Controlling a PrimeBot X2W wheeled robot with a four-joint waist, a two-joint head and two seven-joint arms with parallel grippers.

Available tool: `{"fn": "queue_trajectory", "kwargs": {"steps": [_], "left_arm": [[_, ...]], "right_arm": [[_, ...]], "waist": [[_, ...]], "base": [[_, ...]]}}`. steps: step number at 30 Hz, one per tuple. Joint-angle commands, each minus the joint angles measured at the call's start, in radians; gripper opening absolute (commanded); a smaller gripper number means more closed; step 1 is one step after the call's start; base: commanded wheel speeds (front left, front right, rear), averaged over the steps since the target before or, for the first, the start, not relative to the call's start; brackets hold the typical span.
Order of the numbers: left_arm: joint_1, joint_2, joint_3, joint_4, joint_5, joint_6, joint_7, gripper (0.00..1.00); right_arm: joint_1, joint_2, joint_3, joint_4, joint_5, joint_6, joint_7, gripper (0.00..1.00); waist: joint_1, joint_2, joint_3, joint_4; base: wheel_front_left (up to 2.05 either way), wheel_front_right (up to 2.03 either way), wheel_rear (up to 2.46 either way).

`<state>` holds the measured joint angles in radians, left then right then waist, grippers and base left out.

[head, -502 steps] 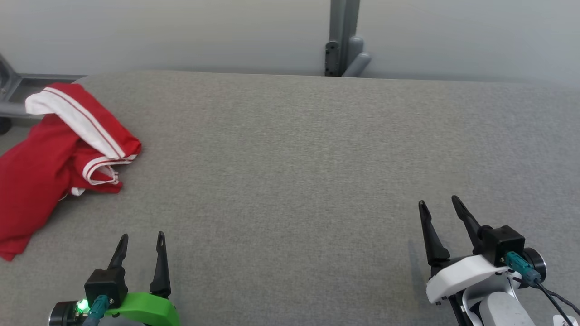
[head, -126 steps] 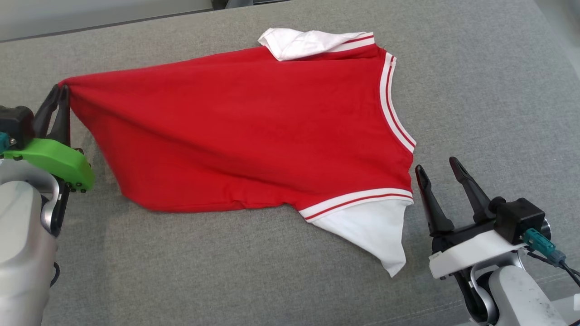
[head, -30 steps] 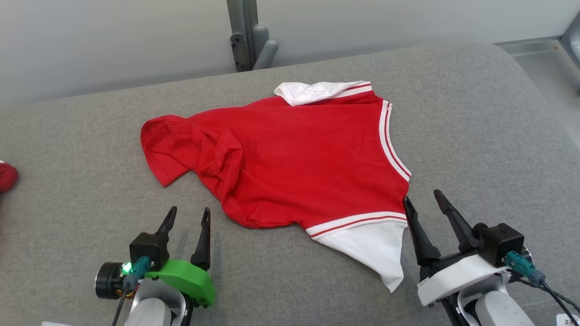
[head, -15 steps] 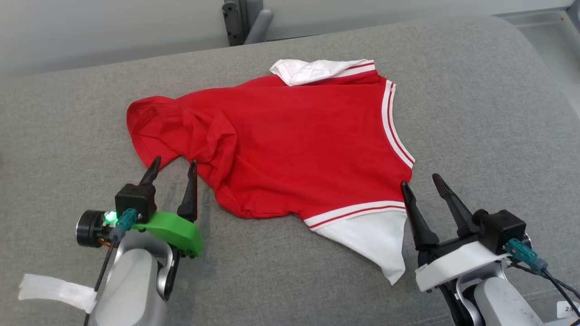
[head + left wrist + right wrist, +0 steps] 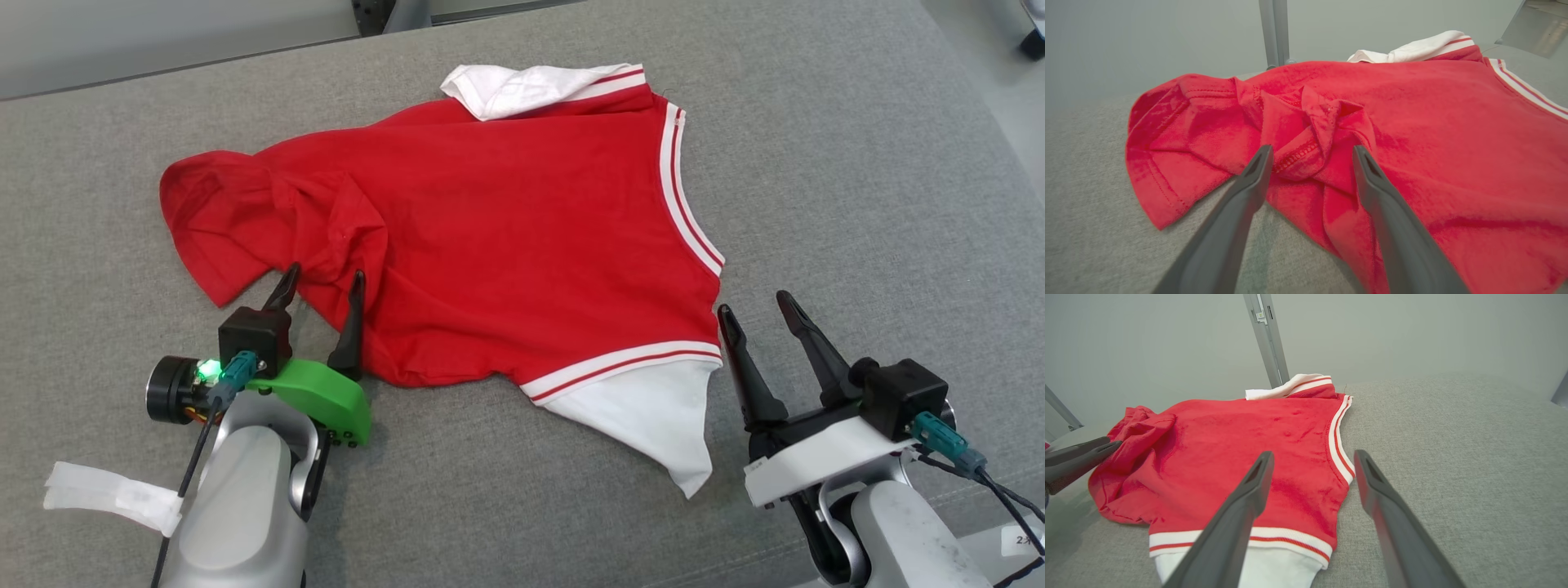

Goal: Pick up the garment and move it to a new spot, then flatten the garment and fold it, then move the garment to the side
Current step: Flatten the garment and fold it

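Note:
The garment (image 5: 506, 237) is a red shirt with white, red-striped trim and white sleeves, spread on the grey padded table (image 5: 857, 163), its left end bunched into folds. My left gripper (image 5: 324, 278) is open at that bunched near-left edge; in the left wrist view its open jaws (image 5: 1310, 153) straddle a crumpled red fold of the garment (image 5: 1412, 134) without closing on it. My right gripper (image 5: 755, 309) stands open just right of the lower white sleeve, nothing between its fingers. The right wrist view shows the garment (image 5: 1241, 449) ahead past the open right gripper (image 5: 1312, 457).
A grey metal post (image 5: 1265, 339) rises behind the table's far edge against a pale wall. A strip of white tape (image 5: 106, 494) hangs off my left forearm. Bare grey surface lies to the right of the garment and along the near edge.
The head camera has tilted down and shifted. My left gripper has advanced from the bare surface up to the garment's bunched left edge, still open. The right gripper has shifted and turned slightly.

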<state>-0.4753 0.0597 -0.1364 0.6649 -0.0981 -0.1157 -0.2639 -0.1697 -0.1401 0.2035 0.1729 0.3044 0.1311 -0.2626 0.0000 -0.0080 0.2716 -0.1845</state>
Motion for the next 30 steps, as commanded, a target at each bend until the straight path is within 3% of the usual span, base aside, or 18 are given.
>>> {"fn": "queue_trajectory", "kwargs": {"steps": [1,7,18,21,24,27,29,30], "left_arm": [[-0.014,0.003,0.002,0.004,-0.003,-0.002,-0.001,1.0],[-0.025,0.002,0.011,-0.002,0.015,0.0,-0.001,1.0],[-0.026,0.003,0.023,-0.001,0.033,-0.002,-0.001,0.9],[-0.026,0.003,0.025,-0.004,0.038,-0.003,-0.001,0.8],[-0.029,0.007,0.023,-0.001,0.042,-0.004,-0.001,0.47],[-0.032,0.009,0.024,0.002,0.049,-0.005,-0.001,0.4],[-0.031,0.01,0.025,0.004,0.049,-0.005,-0.001,0.24],[-0.031,0.01,0.026,0.005,0.05,-0.005,-0.001,0.09]], "right_arm": [[-0.008,0.0,-0.001,-0.002,-0.004,-0.001,-0.003,1.0],[-0.013,0.0,-0.01,-0.007,-0.008,-0.001,-0.003,1.0],[-0.022,0.009,-0.007,-0.004,-0.008,-0.001,-0.003,1.0],[-0.023,0.01,-0.009,-0.003,-0.008,-0.001,-0.003,1.0],[-0.025,0.011,-0.009,-0.001,-0.009,-0.001,-0.003,1.0],[-0.024,0.013,-0.007,0.001,-0.009,-0.001,-0.003,1.0],[-0.023,0.014,-0.006,0.002,-0.009,-0.001,-0.003,1.0],[-0.023,0.014,-0.007,0.003,-0.009,-0.001,-0.003,1.0]], "waist": [[0.0,0.008,0.006,-0.005],[0.0,0.008,0.021,-0.008],[0.0,0.008,0.033,-0.011],[0.0,0.008,0.034,-0.011],[0.0,0.008,0.036,-0.012],[0.0,0.008,0.037,-0.014],[0.0,0.008,0.037,-0.015],[0.0,0.008,0.036,-0.016]], "base": [[0.0,0.0,0.0],[0.0,0.0,0.0],[0.0,0.0,0.0],[0.0,0.0,0.0],[0.0,0.0,0.0],[0.0,0.0,0.0],[0.0,0.0,0.0],[0.0,0.0,0.0]]}}
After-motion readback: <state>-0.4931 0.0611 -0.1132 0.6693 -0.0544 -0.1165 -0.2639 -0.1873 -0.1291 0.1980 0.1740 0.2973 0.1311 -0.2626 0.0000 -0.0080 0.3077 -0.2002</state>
